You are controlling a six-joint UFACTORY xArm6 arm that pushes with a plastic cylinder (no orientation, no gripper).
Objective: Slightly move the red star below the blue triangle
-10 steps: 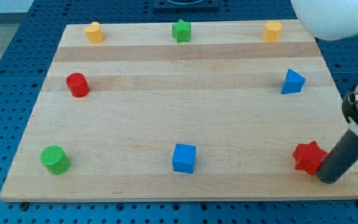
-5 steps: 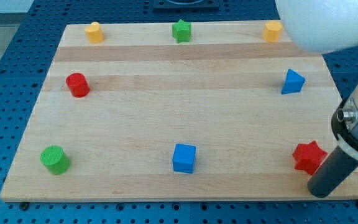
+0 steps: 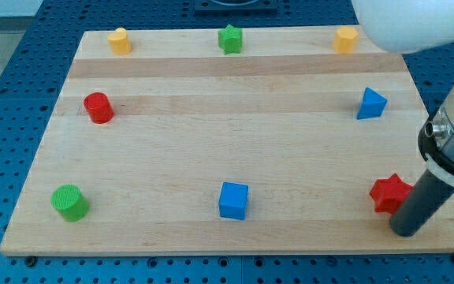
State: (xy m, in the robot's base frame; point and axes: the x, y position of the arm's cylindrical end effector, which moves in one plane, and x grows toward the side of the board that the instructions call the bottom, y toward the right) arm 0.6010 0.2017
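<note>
**Q:** Pincer state — what can be reported?

**A:** No pincer is carried by this arm, so nothing spread, pressed together or pinched is shown. A straight dark rod is fitted instead, and my tip [image 3: 404, 233] is seen resting on the bench [image 3: 211, 150] near its corner at the view's bottom right.

**Q:** Where is the tip placed relative to the blocks?

**A:** It is set just beside the red star [image 3: 389, 193], at the star's lower right as viewed. The rod's dark shaft overlaps the star's right-hand points in the picture; whether contact is actually made cannot be told.

**Q:** And the task's blocks?

**A:** The red star is found near the bench's right edge, low in the view. The blue triangle [image 3: 371, 103] is located above it, toward the view's top, slightly to the left, and well apart from it.

**Q:** What else is laid out?

**A:** A blue cube [image 3: 233, 200] is seen at bottom centre and a green cylinder [image 3: 69, 203] at bottom left. A red cylinder [image 3: 98, 107] is placed at mid left. Along the top edge a yellow block [image 3: 118, 40], a green star [image 3: 229, 38] and a second yellow block [image 3: 345, 39] are lined up; the yellow shapes cannot be made out surely.
</note>
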